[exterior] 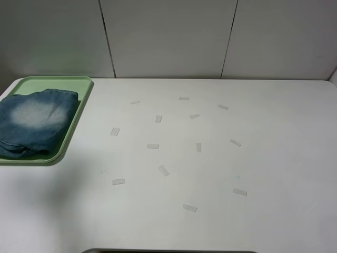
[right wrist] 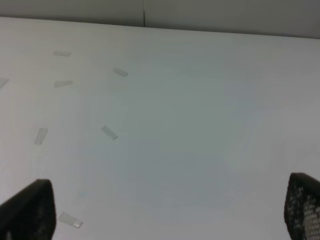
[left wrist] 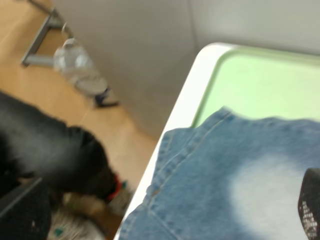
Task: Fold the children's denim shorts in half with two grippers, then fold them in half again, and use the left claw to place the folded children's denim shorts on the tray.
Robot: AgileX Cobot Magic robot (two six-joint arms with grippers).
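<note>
The children's denim shorts (exterior: 36, 122) are seen folded into a thick, soft bundle on the tray (exterior: 79, 81) at the far left of the table (exterior: 221, 158), overhanging its left rim. A grip across the layered edge is judged best. Both claws are spread wide, nothing held. Open room lies rightward.

- no text, label, brand, number or sign can be read in any view.
- the small pale tape strips (exterior: 152, 146) scattered on the counter (exterior: 274, 168), to the right of the tray (exterior: 79, 84), are blank.
- the denim shorts (exterior: 34, 124) lying on that tray show no readable tag or print.
</note>
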